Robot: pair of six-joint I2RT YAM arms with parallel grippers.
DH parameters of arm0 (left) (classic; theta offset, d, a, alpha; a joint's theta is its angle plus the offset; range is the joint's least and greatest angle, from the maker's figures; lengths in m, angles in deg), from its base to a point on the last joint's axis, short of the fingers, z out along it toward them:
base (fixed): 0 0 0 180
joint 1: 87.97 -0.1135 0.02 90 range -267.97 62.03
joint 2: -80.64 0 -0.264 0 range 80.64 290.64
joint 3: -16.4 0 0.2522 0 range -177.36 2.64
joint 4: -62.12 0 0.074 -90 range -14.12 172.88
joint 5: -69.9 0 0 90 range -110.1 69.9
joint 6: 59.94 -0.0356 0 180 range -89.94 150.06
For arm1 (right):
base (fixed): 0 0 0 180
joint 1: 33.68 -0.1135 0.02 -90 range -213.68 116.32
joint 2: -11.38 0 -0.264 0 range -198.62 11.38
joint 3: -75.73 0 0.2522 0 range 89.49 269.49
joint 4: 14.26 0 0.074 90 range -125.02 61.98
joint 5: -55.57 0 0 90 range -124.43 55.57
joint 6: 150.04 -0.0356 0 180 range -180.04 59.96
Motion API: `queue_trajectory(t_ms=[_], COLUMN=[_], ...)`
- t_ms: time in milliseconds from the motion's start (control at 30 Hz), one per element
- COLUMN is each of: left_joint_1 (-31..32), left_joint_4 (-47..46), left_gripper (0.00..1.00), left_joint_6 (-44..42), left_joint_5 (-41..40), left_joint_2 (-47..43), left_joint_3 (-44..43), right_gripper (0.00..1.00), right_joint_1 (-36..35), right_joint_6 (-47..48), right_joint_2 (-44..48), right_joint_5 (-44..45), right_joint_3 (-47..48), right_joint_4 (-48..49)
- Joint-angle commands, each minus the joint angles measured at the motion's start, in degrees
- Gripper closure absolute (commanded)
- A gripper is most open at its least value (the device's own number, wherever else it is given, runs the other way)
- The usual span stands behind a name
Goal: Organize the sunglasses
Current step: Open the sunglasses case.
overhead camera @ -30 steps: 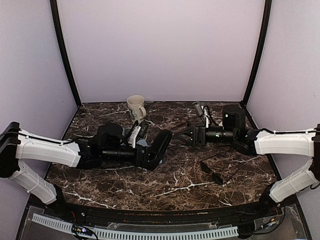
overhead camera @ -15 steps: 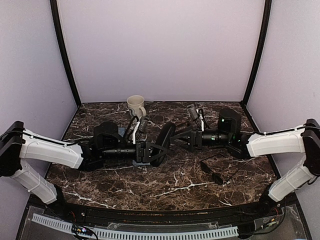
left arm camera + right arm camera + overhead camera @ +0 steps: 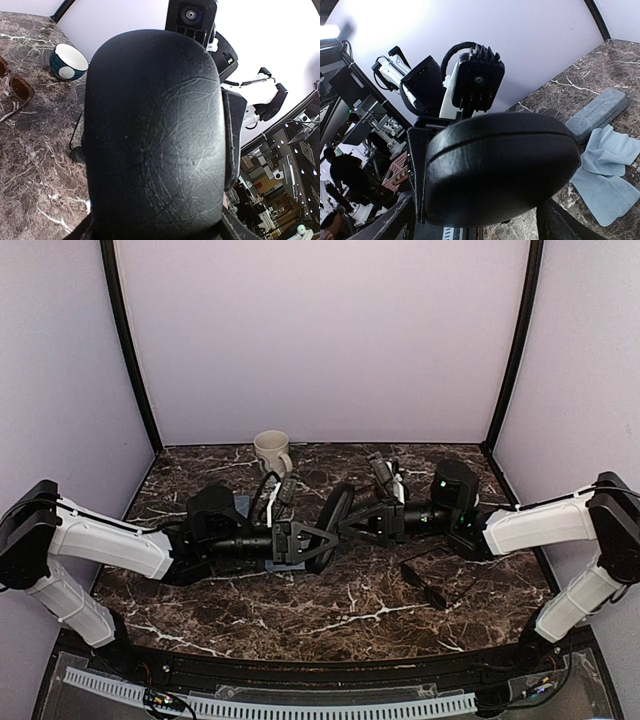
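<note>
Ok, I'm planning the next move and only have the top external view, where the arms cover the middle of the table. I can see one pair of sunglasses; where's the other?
Observer: The left wrist view shows the brownish sunglasses lying on the table at that view's left edge, not far from the teal bowl.
Operator: And the black case in the left gripper, is it open or closed?
Observer: Closed. The right wrist view faces its edge, and the seam runs as one thin shut line.
Operator: Anything else hidden by the arms?
Observer: The right wrist view shows a grey-blue case lying flat, with a light blue cloth right beside it.
</note>
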Motion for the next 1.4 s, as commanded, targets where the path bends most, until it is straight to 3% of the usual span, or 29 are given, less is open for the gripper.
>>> queue_trajectory(t_ms=[0,333,833,1100,1200,1300,1367], left_joint_1=[0.2,0.2,0.2,0.2,0.2,0.2,0.2], left_joint_4=[-5.9,-6.8,-6.9,-7.0,-6.6,-5.3,-3.1], left_gripper=[1.00,1.00,1.00,1.00,0.93,0.77,0.51], left_joint_6=[1.4,1.9,2.0,1.8,1.7,1.2,0.3], left_joint_5=[1.7,2.2,3.1,2.8,2.4,1.6,0.6], left_joint_2=[-0.4,0.2,1.1,0.9,0.6,0.2,-0.3], left_joint_3=[0.9,1.2,1.0,1.4,1.5,1.6,1.4], right_gripper=[0.19,0.29,0.27,0.45,0.59,0.75,0.80], right_joint_1=[-0.5,-0.4,0.5,1.1,1.2,1.3,1.4], right_joint_6=[-2.2,-3.0,-5.0,-5.6,-5.3,-4.5,-3.7], right_joint_2=[-1.0,-1.7,-2.4,-2.1,-1.8,-1.5,-1.1], right_joint_5=[-1.9,-1.0,-1.0,-2.1,-2.5,-2.5,-2.6], right_joint_3=[1.7,2.2,2.7,2.3,2.3,2.5,2.8], right_joint_4=[5.5,6.6,8.7,10.0,9.4,7.8,5.7])
